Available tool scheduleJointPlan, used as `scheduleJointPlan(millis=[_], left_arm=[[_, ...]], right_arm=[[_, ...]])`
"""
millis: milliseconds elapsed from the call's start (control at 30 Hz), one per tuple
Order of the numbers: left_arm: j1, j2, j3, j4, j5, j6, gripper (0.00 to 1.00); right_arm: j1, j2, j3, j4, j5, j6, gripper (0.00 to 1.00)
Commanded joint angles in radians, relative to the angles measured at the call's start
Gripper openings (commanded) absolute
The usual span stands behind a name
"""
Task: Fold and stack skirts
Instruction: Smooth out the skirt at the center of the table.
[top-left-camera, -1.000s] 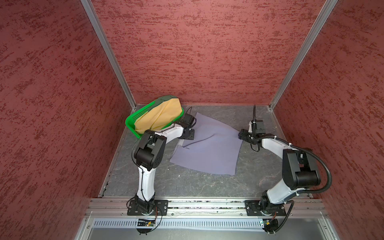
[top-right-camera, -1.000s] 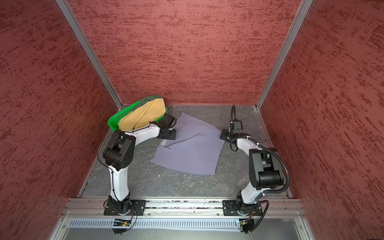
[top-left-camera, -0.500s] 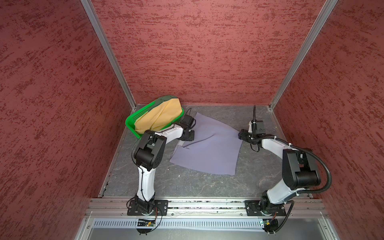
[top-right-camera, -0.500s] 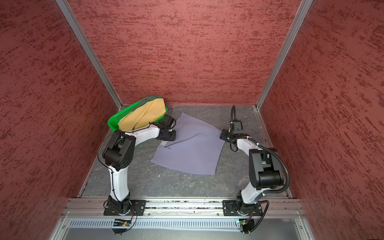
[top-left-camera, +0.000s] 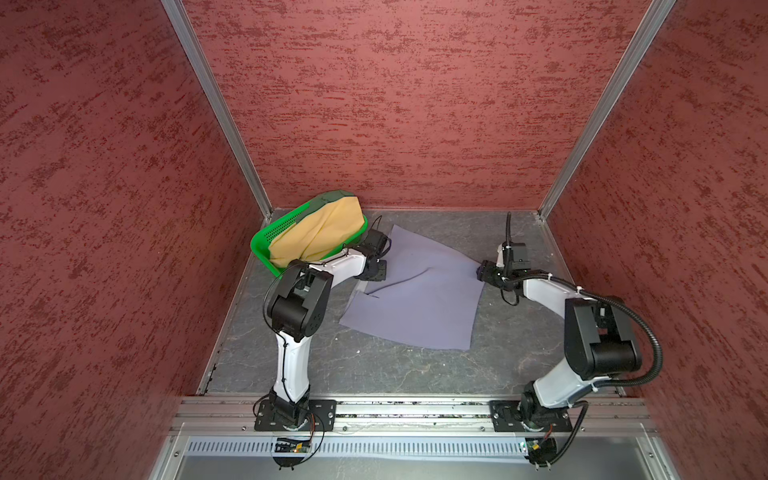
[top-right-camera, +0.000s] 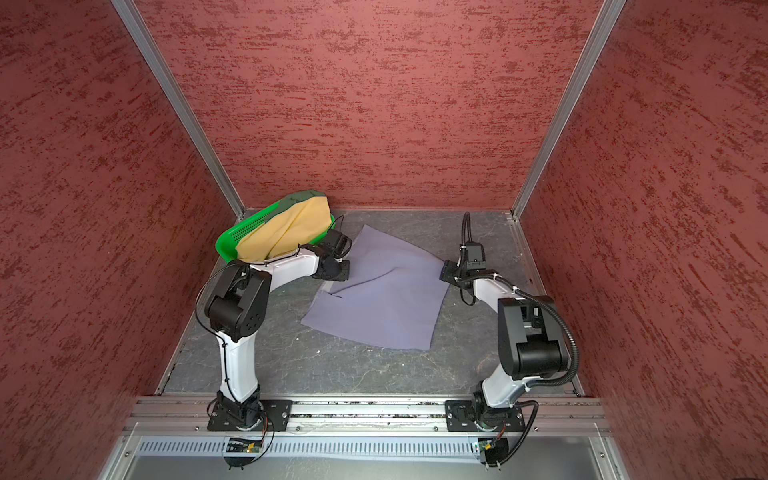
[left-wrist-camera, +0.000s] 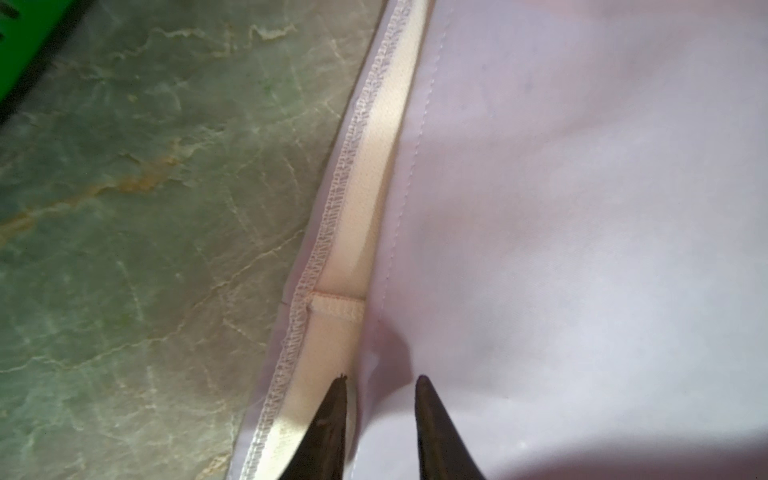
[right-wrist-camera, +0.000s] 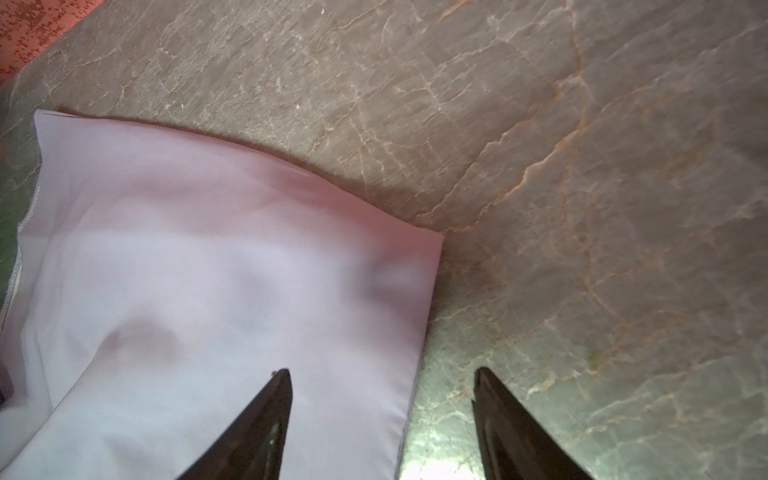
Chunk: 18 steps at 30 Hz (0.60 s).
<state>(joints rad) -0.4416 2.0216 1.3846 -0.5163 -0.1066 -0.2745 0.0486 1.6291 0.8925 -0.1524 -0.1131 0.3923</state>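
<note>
Lavender-grey skirt (top-left-camera: 419, 303) is lying spread on the worktop (top-left-camera: 374, 370) between both sets of jaws.
Left jaws are standing narrowly parted astride its waistband (left-wrist-camera: 361, 216); right jaws are gaping wide across a side edge. Light, limp cloth is likely calling for corner holds. No writing is showing.

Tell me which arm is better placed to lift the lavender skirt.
Left, probably: the left tool stands narrow around a waistband fold of the lavender skirt; the right tool gapes open astride its edge.
</note>
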Motion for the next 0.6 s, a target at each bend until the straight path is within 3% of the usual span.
scheduleJointPlan(millis=[0,267,333,567], left_arm=[[0.007,0.008,-0.001,-0.007,-0.011,0.003,0.19],[0.009,0.017,0.0,-0.005,0.004,-0.002,0.08],[0.01,0.018,-0.001,-0.005,0.007,-0.003,0.01],[0.01,-0.007,0.012,-0.002,-0.017,0.014,0.0]], right_arm=[[-0.006,-0.027,-0.014,0.026,-0.004,-0.005,0.7],[-0.006,-0.037,-0.017,0.028,-0.002,-0.006,0.7],[-0.006,-0.038,-0.017,0.029,-0.002,-0.006,0.7],[-0.006,-0.048,-0.026,0.032,0.004,-0.005,0.7]])
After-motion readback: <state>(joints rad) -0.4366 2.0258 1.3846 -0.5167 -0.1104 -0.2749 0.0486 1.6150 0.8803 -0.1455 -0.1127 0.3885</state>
